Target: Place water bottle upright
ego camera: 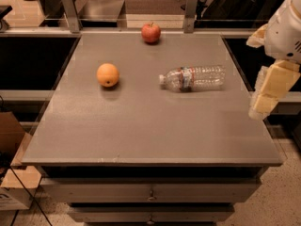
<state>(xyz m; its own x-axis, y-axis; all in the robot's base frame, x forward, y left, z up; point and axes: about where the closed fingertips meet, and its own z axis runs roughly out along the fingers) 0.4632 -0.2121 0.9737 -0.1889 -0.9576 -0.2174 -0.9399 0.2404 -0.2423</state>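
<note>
The small clear ribbed plastic water bottle with its red-and-white label lies on its side right of centre on the grey tabletop. Its long axis runs 3 to 9 o'clock, and the white cap points to 9. The cream-coloured gripper hangs off the table's right edge, apart from the bottle, which lies toward its 9 to 10 o'clock, base end nearest. The gripper is open. A round orange sits well off at the bottle's 9 o'clock.
</note>
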